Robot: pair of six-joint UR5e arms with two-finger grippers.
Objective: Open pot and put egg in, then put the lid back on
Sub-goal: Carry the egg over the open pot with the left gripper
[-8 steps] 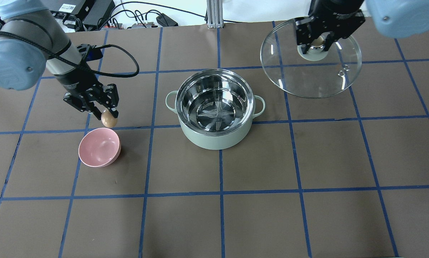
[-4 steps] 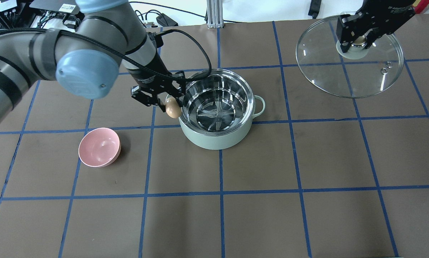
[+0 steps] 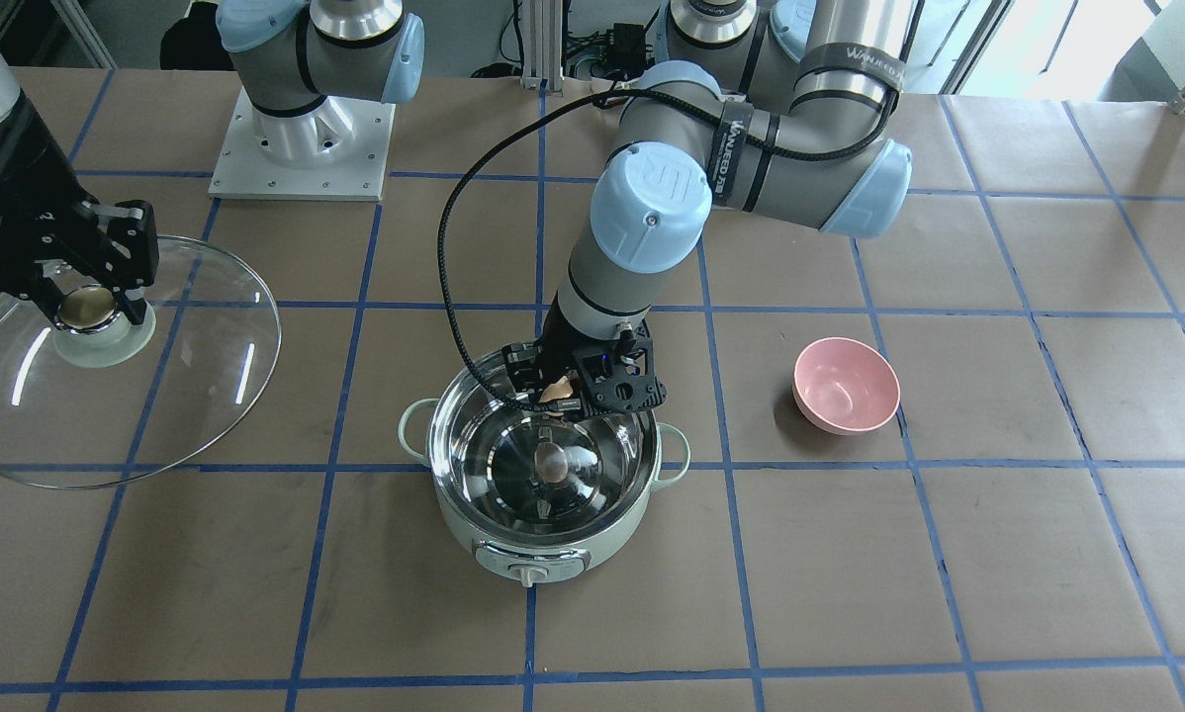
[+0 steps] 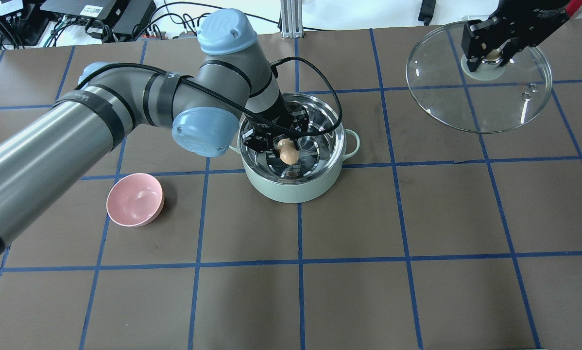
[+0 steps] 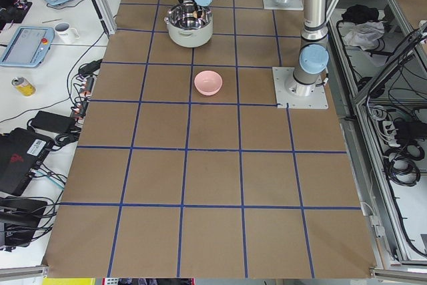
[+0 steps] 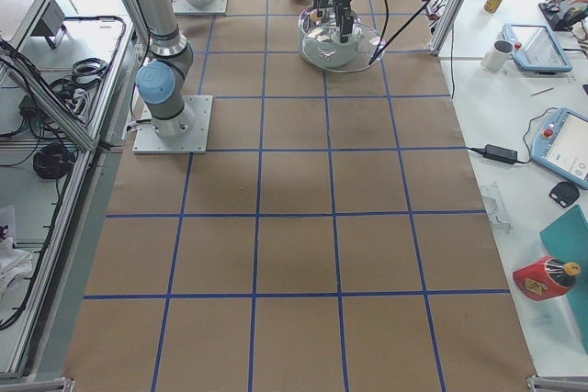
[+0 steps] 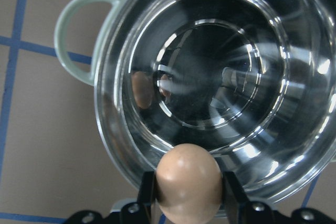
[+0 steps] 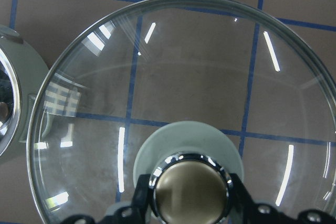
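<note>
A small round pink plastic bowl (image 4: 134, 199) sits on the brown tabletop (image 4: 417, 218), well off to the side of the left end effector (image 4: 288, 151). Its black cable (image 3: 444, 267) arcs above the pale mint round electric pot (image 4: 291, 193). That end effector is clamped on the small tan oval egg (image 4: 288, 155), directly over the pot's steel interior. The right end effector (image 4: 489, 54), far aside, grips the clear glass dome lid (image 4: 480, 104) by its knob. Half a second ago the egg hung outside the pot's rim.
</note>
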